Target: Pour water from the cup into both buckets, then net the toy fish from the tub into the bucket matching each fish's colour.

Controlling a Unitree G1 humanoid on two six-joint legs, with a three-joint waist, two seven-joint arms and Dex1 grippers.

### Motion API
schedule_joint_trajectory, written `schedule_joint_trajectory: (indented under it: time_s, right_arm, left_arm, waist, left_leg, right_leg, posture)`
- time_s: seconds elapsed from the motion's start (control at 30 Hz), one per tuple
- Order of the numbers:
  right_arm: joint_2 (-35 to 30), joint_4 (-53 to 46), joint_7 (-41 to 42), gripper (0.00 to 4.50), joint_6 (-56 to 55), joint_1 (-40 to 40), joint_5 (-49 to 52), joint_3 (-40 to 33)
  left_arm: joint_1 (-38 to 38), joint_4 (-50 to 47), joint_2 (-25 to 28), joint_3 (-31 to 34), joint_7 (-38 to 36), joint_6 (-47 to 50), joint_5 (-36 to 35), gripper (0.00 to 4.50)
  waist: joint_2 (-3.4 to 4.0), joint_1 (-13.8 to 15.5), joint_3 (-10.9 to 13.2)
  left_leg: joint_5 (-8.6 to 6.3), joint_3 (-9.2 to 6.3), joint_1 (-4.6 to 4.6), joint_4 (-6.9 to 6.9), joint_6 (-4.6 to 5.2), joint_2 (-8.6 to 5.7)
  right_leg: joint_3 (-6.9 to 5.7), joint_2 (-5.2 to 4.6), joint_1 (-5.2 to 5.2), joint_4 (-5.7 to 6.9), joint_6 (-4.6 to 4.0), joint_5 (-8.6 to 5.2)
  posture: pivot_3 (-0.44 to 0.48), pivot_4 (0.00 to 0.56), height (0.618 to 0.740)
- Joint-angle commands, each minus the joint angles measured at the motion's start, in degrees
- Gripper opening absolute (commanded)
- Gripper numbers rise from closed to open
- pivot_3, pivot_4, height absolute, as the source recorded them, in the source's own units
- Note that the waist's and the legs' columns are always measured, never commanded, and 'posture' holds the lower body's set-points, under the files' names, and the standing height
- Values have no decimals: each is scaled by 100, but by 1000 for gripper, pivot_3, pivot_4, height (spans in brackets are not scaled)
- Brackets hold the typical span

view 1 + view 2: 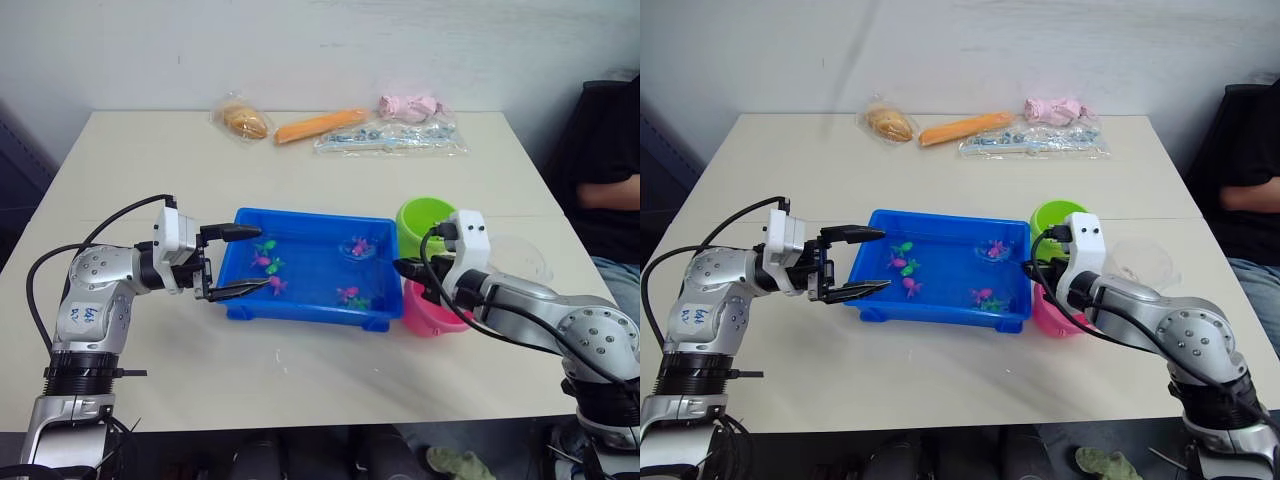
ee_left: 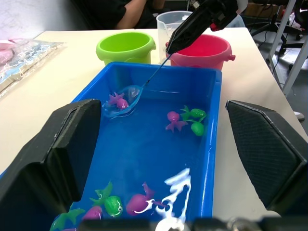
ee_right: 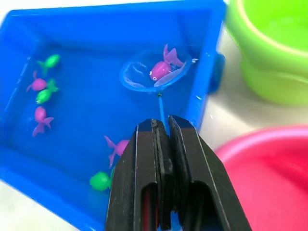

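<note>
Apparently meshy round net [image 3: 153,74] cups plastic fish [image 3: 162,68].

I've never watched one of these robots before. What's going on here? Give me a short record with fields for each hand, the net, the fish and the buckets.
Left gripper: open, at the blue tub's near end, holding nothing.
Right gripper: shut on the net's handle.
Net: hoop lowered in the tub, one pink fish in it.
Other fish: pink and green ones loose in the tub's water, among them a green fish.
Buckets: green bucket and pink bucket side by side past the tub's far end.
Cup: clear, behind the buckets.
</note>
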Motion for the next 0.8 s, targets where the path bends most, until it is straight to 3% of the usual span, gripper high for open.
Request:
schedule_joint_trajectory:
  time_s: [0.03,0.4,0.53,0.8]
  right_arm:
    - [-269,-708,1272,0,-298,238,-704,-190]
    - [-996,-1816,3199,0,-713,1618,-1371,-1395]
    - [-886,-2221,3556,0,-1143,2447,-1735,-2157]
    - [135,-2747,4432,0,-2396,4526,-2751,-3714]
  left_arm:
    - [-44,1,-9,42,-12,-97,-1,4467]
    - [-143,-71,-88,-39,-178,106,-204,4467]
    - [-125,-548,-237,-206,-182,618,-473,4467]
    - [-201,-771,-586,-452,-226,937,-614,4467]
  waist:
    - [0,5,0]
    - [-2,106,-1]
    - [-2,159,-1]
    - [-2,274,-2]
  left_leg:
    - [0,0,0,-2,1,-2]
    - [-1,-1,0,-5,1,-19]
    - [-1,-1,4,-4,0,-19]
    - [-1,-3,17,9,-1,-25]
  right_leg:
    - [0,0,0,-1,0,0]
    - [-4,7,6,-4,6,3]
    - [-3,13,8,-2,6,3]
    - [7,23,24,-12,9,5]
  posture:
    - [0,150,740]
    - [0,150,740]
    - [0,150,740]
    - [0,150,740]
